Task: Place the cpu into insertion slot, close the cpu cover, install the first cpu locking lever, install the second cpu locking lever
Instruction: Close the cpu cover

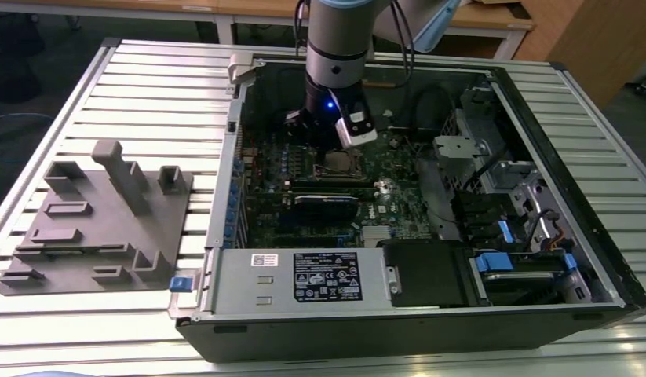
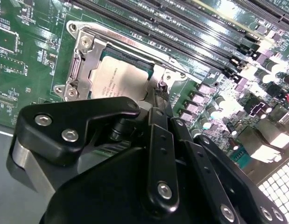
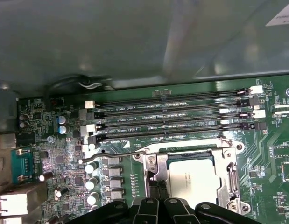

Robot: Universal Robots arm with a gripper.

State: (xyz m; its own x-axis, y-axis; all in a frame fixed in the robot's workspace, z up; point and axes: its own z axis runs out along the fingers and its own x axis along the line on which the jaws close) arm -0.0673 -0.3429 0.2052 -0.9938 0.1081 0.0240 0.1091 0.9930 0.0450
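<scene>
Our fingers [image 2: 158, 122] are drawn together, their tips down at the edge of the insertion slot [image 3: 234, 145] on the green motherboard [image 3: 275, 182]. Just beside the fingertips, the cpu [image 2: 117, 77] lies seated in that slot. Its pale top shows through the window of the cpu cover [image 2: 84, 56], which lies flat over it. A thin wire lever [image 3: 117, 152] runs away from the fingertips alongside the long memory slots [image 3: 172, 122]. In the exterior view, the open computer case [image 1: 428, 334] rests on the slatted worktop [image 1: 144, 78].
</scene>
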